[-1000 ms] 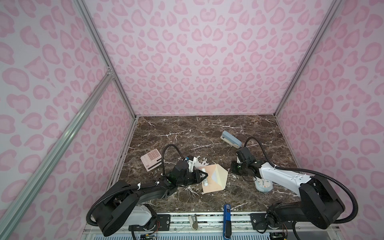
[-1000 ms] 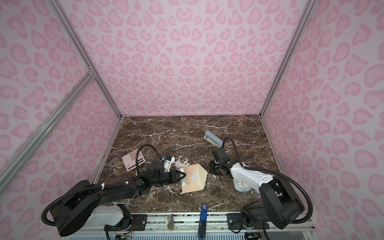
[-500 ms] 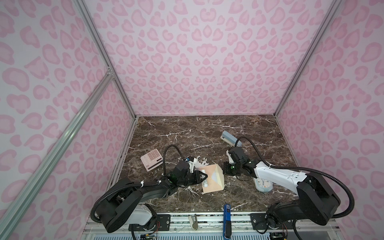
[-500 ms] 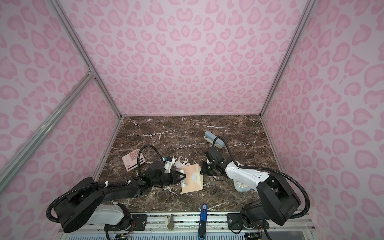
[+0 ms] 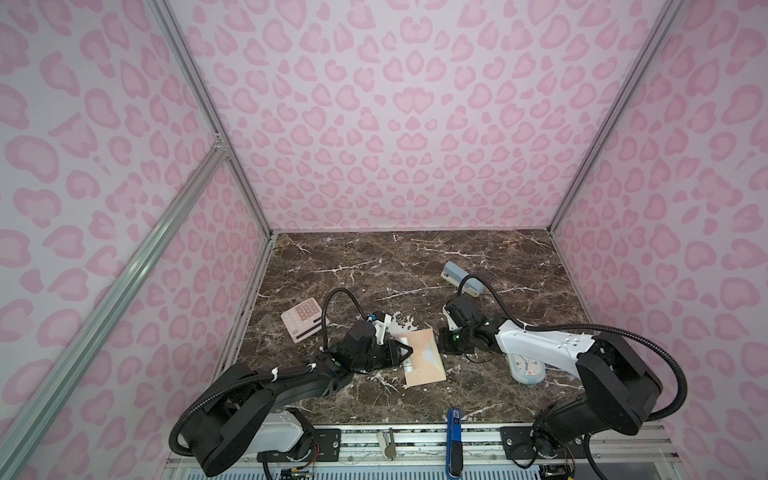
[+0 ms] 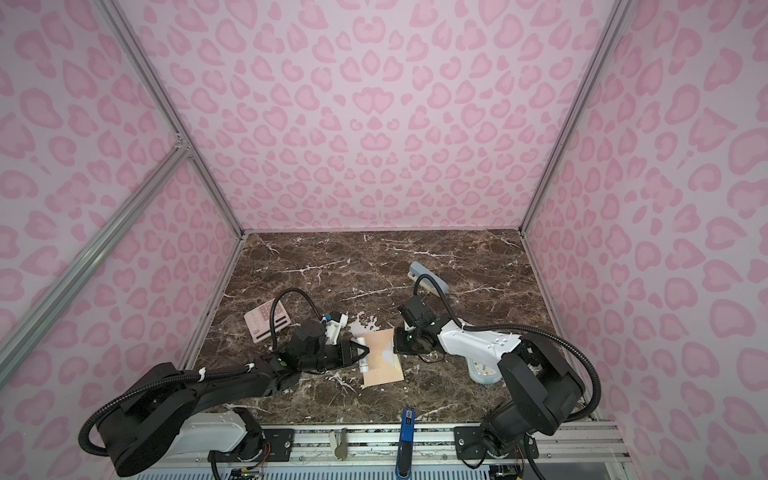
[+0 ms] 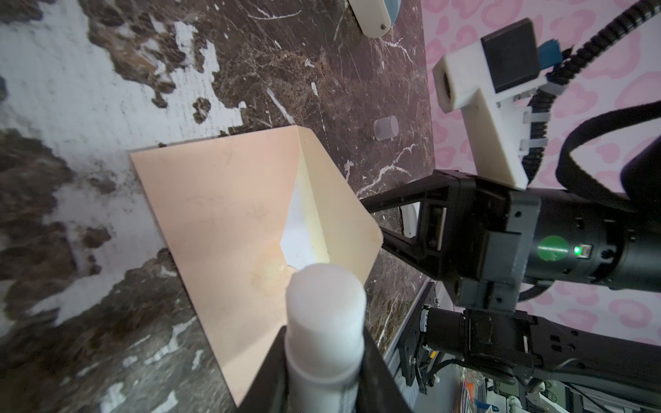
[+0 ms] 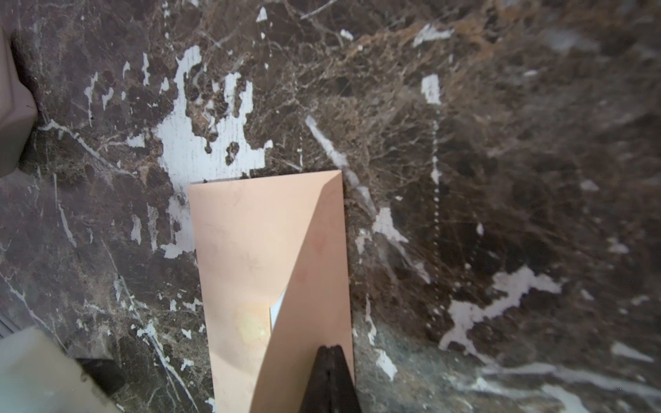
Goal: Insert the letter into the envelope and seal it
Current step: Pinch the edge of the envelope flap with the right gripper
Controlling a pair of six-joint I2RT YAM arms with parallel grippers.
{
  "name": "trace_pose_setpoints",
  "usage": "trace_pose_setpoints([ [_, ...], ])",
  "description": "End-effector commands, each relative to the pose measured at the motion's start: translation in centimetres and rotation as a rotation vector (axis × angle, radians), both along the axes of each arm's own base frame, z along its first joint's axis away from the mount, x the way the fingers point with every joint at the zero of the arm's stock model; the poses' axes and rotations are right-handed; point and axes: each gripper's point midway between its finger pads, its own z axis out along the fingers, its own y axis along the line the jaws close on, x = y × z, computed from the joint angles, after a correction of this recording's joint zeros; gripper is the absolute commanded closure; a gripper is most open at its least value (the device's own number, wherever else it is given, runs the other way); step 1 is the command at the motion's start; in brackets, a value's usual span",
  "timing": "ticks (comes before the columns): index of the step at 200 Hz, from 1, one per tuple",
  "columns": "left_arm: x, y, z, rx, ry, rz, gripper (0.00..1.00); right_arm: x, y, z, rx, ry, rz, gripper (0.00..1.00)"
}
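The letter (image 7: 298, 229) sits inside the envelope (image 5: 424, 357), only a white sliver showing under the half-raised flap (image 7: 332, 200); the envelope lies flat on the counter (image 5: 415, 270); sealing looks to be the step in hand; the left gripper (image 5: 405, 352), on the envelope's side opposite the flap, has its jaws clamped round a white glue stick (image 7: 325, 321) whose tip hangs over the envelope's body; a pale shiny patch (image 8: 250, 323) there may be glue; the right gripper (image 8: 331, 359), jaws pressed together and empty, leans on the flap's outer face; next, probably, the right gripper folds the flap flat while the stick stays held over the envelope's other side, without dragging the envelope.
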Motion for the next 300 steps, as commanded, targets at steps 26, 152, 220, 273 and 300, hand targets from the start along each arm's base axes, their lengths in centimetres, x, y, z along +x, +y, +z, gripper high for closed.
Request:
trace_pose_setpoints([
  [26,-0.1,0.6,-0.4,0.022,-0.008,0.001,0.89,-0.5,0.3,-1.1,-0.048,0.012,0.024,0.99],
  [152,-0.6,1.3,-1.3,0.032,0.006,0.012,0.89,-1.4,2.5,-1.8,-0.133,0.029,0.088,0.96],
  [220,-0.6,1.5,-1.3,0.031,0.006,0.014,0.89,-1.8,3.2,-2.3,-0.205,0.059,0.119,0.95],
  [273,-0.6,1.6,-1.2,0.029,0.002,0.019,0.89,-2.2,3.9,-3.0,-0.231,0.09,0.148,0.92],
  [300,-0.6,1.7,-1.2,0.032,0.001,0.02,0.89,-2.4,4.1,-3.2,-0.241,0.104,0.155,0.92],
])
